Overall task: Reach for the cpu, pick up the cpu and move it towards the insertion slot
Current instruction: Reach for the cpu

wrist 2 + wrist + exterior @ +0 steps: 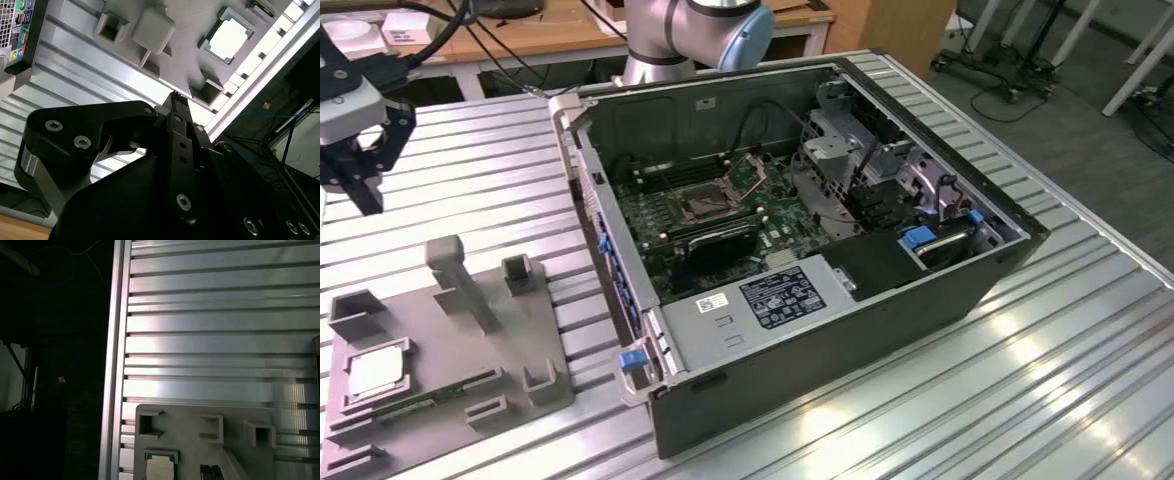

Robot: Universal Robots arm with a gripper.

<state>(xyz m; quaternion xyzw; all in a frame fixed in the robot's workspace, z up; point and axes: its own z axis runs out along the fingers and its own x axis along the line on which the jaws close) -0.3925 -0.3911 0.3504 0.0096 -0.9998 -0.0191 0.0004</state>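
Fingers [176, 100], pressed together, hang above the table [75, 55], apart from the cpu [229, 39].

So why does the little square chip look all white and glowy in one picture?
In the second wrist view, light bounces off the cpu and washes its metal face out to plain white. In the exterior view it looks dull beige, and the glare streaks the ribbed metal table instead. In the first wrist view the table shines too.

The small flat square cpu [374, 372] is silvery beige, its moulded plastic tray [443, 356] grey. The ribbed metal worktop [480, 140] is silver-striped.
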